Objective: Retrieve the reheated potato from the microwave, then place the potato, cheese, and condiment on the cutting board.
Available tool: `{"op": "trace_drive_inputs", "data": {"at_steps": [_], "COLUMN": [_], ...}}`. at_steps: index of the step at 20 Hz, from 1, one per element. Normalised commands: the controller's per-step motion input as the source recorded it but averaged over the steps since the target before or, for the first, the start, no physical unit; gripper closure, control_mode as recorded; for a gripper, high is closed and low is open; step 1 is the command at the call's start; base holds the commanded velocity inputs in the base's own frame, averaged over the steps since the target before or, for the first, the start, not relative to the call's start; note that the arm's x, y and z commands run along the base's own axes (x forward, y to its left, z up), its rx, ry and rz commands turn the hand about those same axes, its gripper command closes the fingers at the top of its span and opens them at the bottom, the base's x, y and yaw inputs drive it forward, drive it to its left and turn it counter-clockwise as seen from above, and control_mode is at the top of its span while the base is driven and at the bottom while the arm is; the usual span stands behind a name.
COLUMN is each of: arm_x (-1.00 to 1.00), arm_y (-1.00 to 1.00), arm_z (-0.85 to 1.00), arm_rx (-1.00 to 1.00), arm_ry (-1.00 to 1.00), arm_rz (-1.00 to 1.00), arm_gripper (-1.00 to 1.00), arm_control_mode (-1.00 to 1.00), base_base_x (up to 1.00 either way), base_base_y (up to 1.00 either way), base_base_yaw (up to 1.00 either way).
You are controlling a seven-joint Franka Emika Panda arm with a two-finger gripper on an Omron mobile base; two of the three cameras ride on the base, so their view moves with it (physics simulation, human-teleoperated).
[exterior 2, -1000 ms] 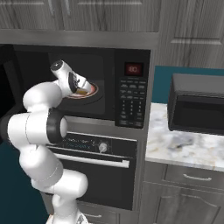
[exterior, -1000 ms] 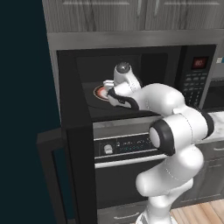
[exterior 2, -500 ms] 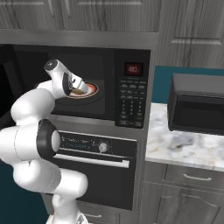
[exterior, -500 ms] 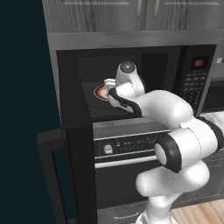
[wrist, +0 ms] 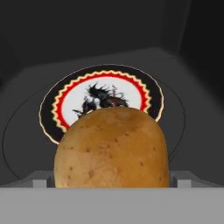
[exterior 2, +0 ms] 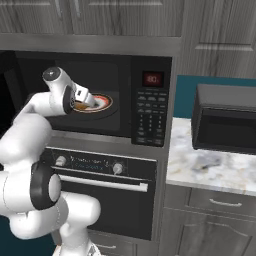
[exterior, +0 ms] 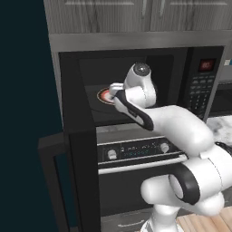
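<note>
The microwave (exterior: 199,86) stands open, and my gripper (exterior: 111,93) reaches into its cavity over a patterned plate (wrist: 57,105). The potato (wrist: 111,148), golden-brown and speckled, is held above the plate, very close to the hand camera. It sits between my jaws, which are against its sides, so the gripper is closed on it. In the right base view the gripper (exterior 2: 88,99) hovers just above the plate (exterior 2: 102,102). The cheese, the condiment and the cutting board are out of view.
The microwave door (exterior: 68,181) hangs open to the left of the arm. A black oven (exterior: 136,154) with knobs and a silver handle sits below. To the right, a marble counter (exterior 2: 210,167) carries a dark box appliance (exterior 2: 225,120).
The arm has shifted, while the hand has stayed about where it was over the plate. The jaws are closed on the potato.
</note>
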Motion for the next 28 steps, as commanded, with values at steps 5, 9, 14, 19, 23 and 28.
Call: {"op": "trace_drive_inputs", "data": {"at_steps": [5,9,14,19,23,28], "arm_x": [-0.65,-0.69,-0.73,-0.65,-0.63,-0.53], "arm_y": [0.0,0.0,0.0,-0.09,-0.26,-0.13], "arm_z": [0.24,0.2,0.13,0.24,0.26,0.2], "arm_rx": [0.0,0.0,0.0,0.0,0.0,0.0], "arm_ry": [0.0,0.0,0.0,-0.05,-0.09,-0.03], "arm_rz": [0.14,0.09,0.01,0.0,0.01,0.04], "arm_gripper": [1.0,1.0,1.0,1.0,1.0,1.0], "arm_control_mode": [-1.0,-1.0,-1.0,-1.0,-1.0,-1.0], "base_base_x": [0.0,0.0,0.0,0.0,0.0,0.0], "base_base_y": [0.0,0.0,0.0,0.0,0.0,0.0], "base_base_yaw": [0.0,0.0,0.0,0.0,0.0,0.0]}}
